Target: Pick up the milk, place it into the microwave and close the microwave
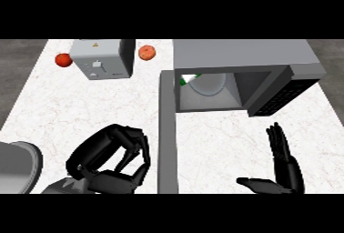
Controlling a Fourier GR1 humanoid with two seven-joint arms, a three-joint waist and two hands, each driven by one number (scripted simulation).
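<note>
White marbled counter (87, 113) fills most of the frame, with darker grey floor showing at its left and right edges. At the upper right sits a boxy grey microwave (242, 57), its cavity open toward the viewer and its door (168, 132) swung out — a long flat grey slab running down the middle of the frame, standing between the two hands. Inside, on the round pale turntable, the milk (191, 78) shows only as a small white and green shape at the cavity's left side. At the upper left stands a squarish grey toaster (102, 58) with a smooth red-orange apple (64, 59) on its left and a second apple (147, 52) on its right. A rounded grey pan rim (20, 166) pokes in at the lower left. The left hand (111, 157), glossy black, has its fingers curled with nothing in them, just beside the door. The right hand (282, 164) stands at the lower right, fingers straight up, thumb out — holding nothing.
</note>
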